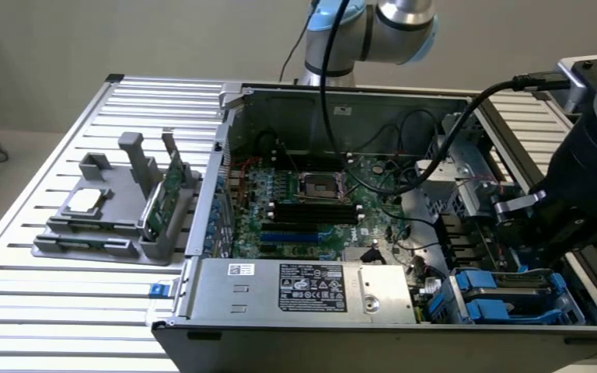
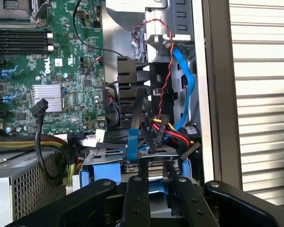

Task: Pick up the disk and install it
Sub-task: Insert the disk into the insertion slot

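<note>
One blue-framed disk (image 2: 104, 172), half hidden by the hand (image 2: 155, 166), grasp cannot be told

A lab; slatted aluminium table (image 1: 60, 311), opened computer case (image 1: 361, 347).

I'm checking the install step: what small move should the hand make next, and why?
Probably a slight, slow push straight down into the drive bay. The hand is right at the blue-framed disk, which already sits in the bay, and cables crowd close beside it, so sideways motion could snag.
</note>
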You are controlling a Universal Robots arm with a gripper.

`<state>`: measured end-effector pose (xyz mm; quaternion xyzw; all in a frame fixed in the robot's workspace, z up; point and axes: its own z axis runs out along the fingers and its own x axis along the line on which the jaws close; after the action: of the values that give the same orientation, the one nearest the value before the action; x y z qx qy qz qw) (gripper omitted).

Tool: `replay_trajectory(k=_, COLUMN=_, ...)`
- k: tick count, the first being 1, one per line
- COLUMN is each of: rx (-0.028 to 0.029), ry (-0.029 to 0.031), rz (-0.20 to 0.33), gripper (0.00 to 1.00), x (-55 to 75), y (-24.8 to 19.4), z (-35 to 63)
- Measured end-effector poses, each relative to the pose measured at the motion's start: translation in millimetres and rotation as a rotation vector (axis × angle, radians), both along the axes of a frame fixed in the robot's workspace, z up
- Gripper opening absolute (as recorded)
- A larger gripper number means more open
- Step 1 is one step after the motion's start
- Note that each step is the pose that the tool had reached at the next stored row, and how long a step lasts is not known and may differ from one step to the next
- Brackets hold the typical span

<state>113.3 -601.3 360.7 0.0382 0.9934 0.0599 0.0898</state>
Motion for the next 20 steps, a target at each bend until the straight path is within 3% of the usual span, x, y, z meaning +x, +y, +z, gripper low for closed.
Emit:
replay_trajectory(k=9, rx=0.0045, ry=-0.0002, rz=-0.023, gripper=0.27, x=-4.6, y=2.5, z=3.1)
replay_trajectory(k=11, rx=0.0044, ry=-0.0035, rz=-0.028, gripper=0.27, x=-4.7, y=4.0, z=5.0)
replay_trajectory(k=13, rx=0.0045, ry=-0.0125, rz=-0.035, gripper=0.27, x=-4.7, y=5.5, z=7.0)
replay_trajectory(k=17, rx=0.0049, ry=-0.0429, rz=-0.057, gripper=0.27, x=-4.7, y=7.2, z=7.6)
replay_trajectory(k=20, rx=0.0053, ry=-0.0578, rz=-0.07, gripper=0.27, x=-4.8, y=7.4, z=7.5)
